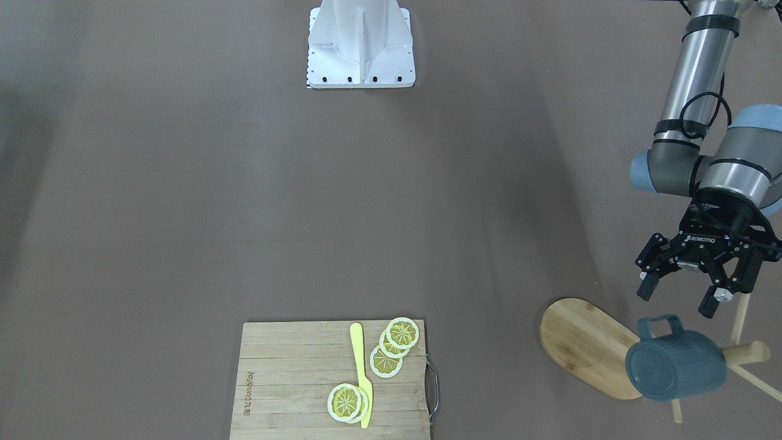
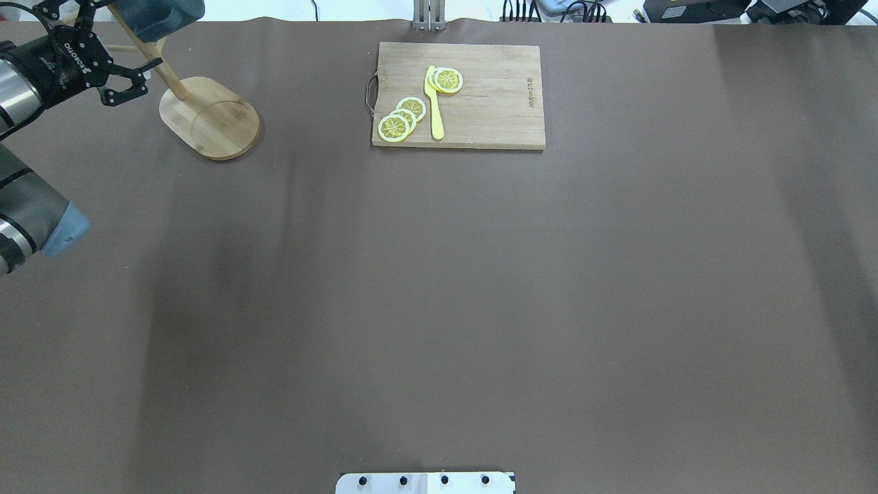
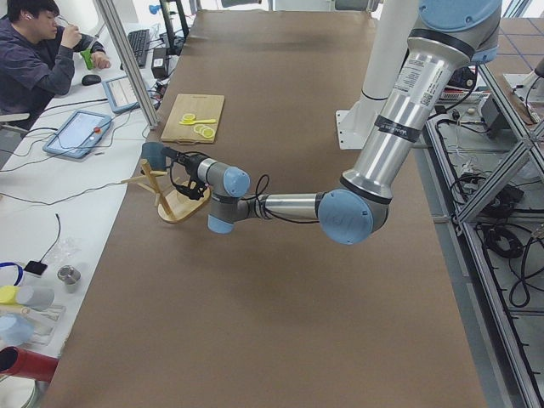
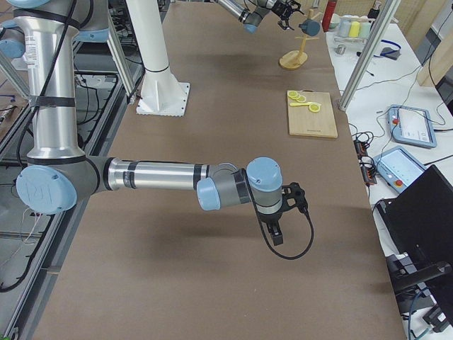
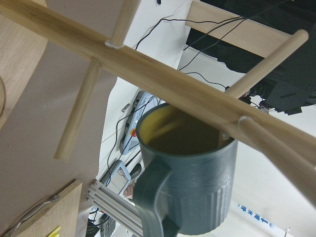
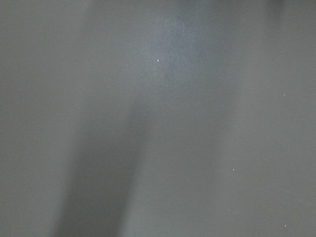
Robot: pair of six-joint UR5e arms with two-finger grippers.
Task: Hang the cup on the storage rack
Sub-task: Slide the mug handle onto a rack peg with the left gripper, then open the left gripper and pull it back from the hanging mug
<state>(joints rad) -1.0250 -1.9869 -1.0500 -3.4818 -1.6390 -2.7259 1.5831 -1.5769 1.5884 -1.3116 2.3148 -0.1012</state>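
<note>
Left gripper (image 1: 677, 298): fingers spread apart with nothing between them, hovering at the far-left corner of the table (image 1: 183, 214), beside the storage rack (image 1: 586, 345)
Right gripper (image 4: 287, 212): over bare table on the near right; only the side camera shows it, fingers apart
Counts: one cup (image 1: 675, 366), one storage rack, one cutting board (image 1: 287, 366), five lemon slices (image 1: 403, 333), one yellow knife (image 1: 361, 373)
Cup's place: up on the rack, clear of the table, lying sideways with its mouth against the thick post and its loop handle on the side towards the robot
Cup to left gripper: just beyond the fingertips on the far side, close but not touching
Hold on the rack: post and a thin peg cross the cup's mouth in the left wrist view; which peg bears it cannot be told
Cup's inside: mustard-yellow wall showing, partly hidden by the post
Cutting board: at the far edge, mid-table, well to the right of the rack; it carries three overlapping slices in one group, two in another, and the knife between the groups
</note>
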